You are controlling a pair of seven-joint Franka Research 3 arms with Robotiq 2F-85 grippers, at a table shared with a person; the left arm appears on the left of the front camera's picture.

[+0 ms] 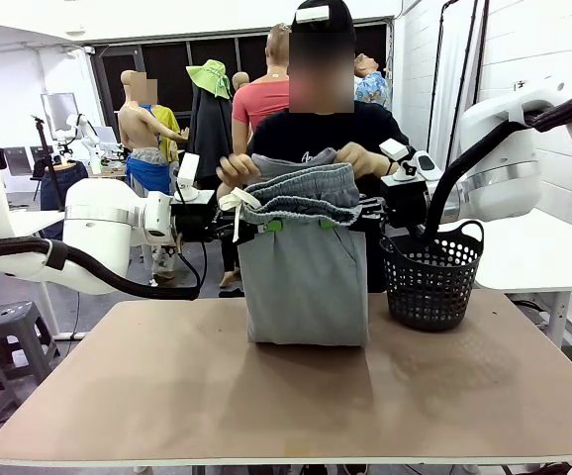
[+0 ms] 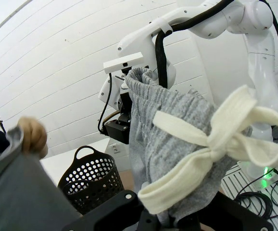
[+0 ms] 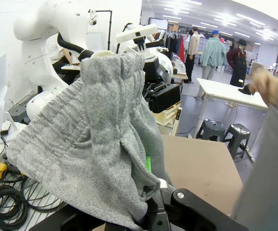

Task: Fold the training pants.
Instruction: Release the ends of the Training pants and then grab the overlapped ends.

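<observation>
Two grippers hang the training pants like a curtain at the centre of the front view. The left gripper and the right gripper are both clenched on the ribbed waistband and hold it above the table, while the grey cloth falls straight down and its lower end hangs free above the tabletop. Behind the waistband, at upper centre, a person's hand and the person's other hand grip a further part of the garment. A black mesh basket stands just beside the pants at the right of the frame.

The white drawstring, tied in a bow, dangles at the right of the left wrist view over bunched grey knit. The right wrist view shows the same knit gathered in folds over that arm's fingers at lower centre.

The jersey looks light, soft and limp, and is likely to slump wherever it is let go. The thick elastic waistband seems the surest place to grip, with the loose drawstring a possible snag. No brand or label is legible on the pants, and a pale mark on the person's black top is too small to read.
</observation>
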